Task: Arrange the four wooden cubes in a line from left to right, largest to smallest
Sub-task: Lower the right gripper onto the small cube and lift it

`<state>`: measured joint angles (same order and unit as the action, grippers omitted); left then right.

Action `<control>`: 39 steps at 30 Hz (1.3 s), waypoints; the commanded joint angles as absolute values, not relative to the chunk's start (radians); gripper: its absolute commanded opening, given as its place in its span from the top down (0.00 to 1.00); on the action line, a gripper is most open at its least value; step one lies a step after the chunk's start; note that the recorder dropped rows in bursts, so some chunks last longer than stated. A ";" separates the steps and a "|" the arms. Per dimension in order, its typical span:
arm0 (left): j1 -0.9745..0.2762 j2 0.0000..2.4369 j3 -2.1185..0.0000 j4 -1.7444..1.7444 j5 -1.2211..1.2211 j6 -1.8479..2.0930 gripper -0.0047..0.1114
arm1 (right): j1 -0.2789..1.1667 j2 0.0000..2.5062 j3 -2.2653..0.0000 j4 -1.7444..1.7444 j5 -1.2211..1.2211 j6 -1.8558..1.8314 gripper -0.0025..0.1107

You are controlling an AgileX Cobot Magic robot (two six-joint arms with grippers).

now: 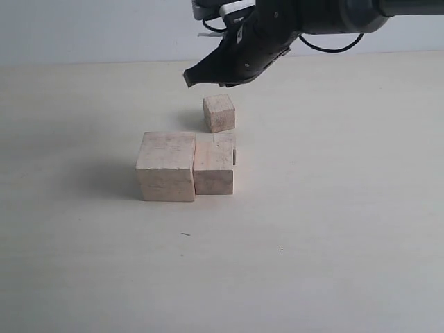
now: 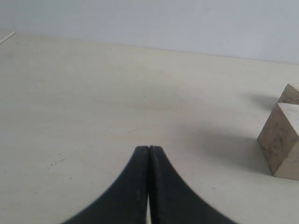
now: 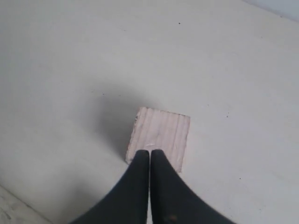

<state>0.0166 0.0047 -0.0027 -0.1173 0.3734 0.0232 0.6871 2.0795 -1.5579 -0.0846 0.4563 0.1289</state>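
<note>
Cube (image 1: 219,113): pale beige wooden block, alone toward the table's (image 1: 347,243) far edge.
Right pincer (image 1: 189,78): together, empty, above it.
Left pincer (image 2: 148,153): together, empty.
Risk: cube shoved askew if lowered upon unopened.

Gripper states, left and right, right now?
Left gripper: closed, empty.
Right gripper: closed, empty, raised clear of a small pale beige wooden cube.

Bright, diffuse light throws soft shadow left of the largest cube (image 1: 165,166).
</note>
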 commanded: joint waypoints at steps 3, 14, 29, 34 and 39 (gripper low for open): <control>0.010 0.000 0.000 -0.115 0.360 0.023 0.96 | 0.704 2.105 -1.577 -0.240 0.428 0.262 0.72; 0.010 0.000 0.000 -0.115 0.360 0.023 0.96 | 0.704 2.169 -1.577 -0.236 0.361 0.299 0.18; 0.010 0.000 0.000 -0.115 0.360 0.023 0.96 | 0.704 2.295 -1.659 -0.245 0.350 0.353 0.20; 0.010 0.000 0.000 -0.115 0.360 0.023 0.96 | 0.704 2.302 -1.663 -0.249 0.346 0.397 0.22; 0.010 0.000 0.000 -0.115 0.360 0.023 0.96 | 0.701 2.306 -1.672 -0.266 0.353 0.397 0.22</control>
